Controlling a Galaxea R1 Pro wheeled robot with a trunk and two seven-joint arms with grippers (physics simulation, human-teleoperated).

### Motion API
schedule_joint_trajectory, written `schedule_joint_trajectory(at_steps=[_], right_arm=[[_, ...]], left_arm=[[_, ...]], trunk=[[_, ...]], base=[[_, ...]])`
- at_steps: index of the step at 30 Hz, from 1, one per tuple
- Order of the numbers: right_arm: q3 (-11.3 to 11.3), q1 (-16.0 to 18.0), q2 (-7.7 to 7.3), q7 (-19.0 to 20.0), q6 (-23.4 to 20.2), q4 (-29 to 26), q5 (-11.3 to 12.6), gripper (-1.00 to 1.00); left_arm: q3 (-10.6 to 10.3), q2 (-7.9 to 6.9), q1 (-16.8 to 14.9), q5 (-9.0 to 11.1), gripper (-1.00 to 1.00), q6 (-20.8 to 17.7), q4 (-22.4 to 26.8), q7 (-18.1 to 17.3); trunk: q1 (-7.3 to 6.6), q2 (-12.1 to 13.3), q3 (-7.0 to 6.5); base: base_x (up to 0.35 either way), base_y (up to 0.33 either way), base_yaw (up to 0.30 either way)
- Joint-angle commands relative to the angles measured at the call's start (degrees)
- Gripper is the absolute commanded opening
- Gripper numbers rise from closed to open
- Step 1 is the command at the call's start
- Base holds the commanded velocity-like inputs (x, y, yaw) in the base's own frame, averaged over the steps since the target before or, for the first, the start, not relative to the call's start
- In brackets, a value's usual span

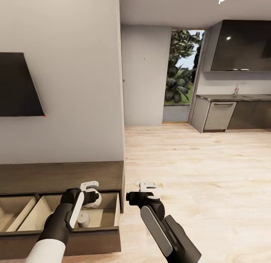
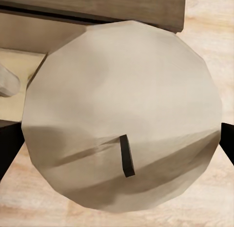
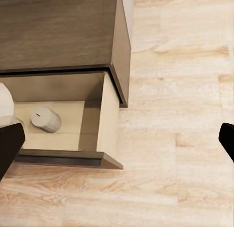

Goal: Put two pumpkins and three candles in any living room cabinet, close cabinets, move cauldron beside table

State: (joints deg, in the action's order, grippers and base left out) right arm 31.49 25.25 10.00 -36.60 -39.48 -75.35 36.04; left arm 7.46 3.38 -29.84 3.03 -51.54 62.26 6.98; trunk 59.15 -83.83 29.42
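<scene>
The left gripper (image 1: 89,193) is pinching a candle (image 2: 122,115) by its sides, wick end facing the wrist camera, so the candle's long axis is running along the gripper's fingers. It is hanging over the open drawer (image 1: 109,214) of the cabinet (image 1: 60,176), whose pale floor is lying directly beneath the gripper. A second candle (image 3: 46,119) is standing upright in that drawer, below and just beside the held one. The right gripper (image 1: 147,187) is standing spread and empty over bare floor (image 1: 195,172), beside the drawer's outer end. By judgement, the release is turning on straight descent; the left arm is the nearer.
</scene>
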Motion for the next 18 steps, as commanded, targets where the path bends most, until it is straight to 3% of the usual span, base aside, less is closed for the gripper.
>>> schedule_joint_trajectory(at_steps=[1, 10, 18], right_arm=[[0.1, 0.1, 0.0, -0.6, -0.1, -0.1, 0.5, 1.0], [0.0, 0.1, 0.0, -0.2, 0.5, 0.1, 0.6, 1.0], [-0.2, 0.1, 0.0, -0.1, 2.1, 0.2, 0.5, 1.0]], left_arm=[[0.1, 0.05, 0.0, 0.3, -1.0, -0.2, 0.1, 0.3], [0.2, 0.05, -0.1, 0.4, -1.0, -0.5, 0.0, 0.4], [0.2, 0.06, -0.1, 0.2, -1.0, -0.7, -0.2, 0.6]], trunk=[[0.01, 0.0, 0.06], [0.01, 0.0, 0.06], [1.77, -3.2, 1.5]], base=[[0.041, 0.0, 0.0], [0.005, 0.0, 0.0], [0.0, 0.0, 0.0]])
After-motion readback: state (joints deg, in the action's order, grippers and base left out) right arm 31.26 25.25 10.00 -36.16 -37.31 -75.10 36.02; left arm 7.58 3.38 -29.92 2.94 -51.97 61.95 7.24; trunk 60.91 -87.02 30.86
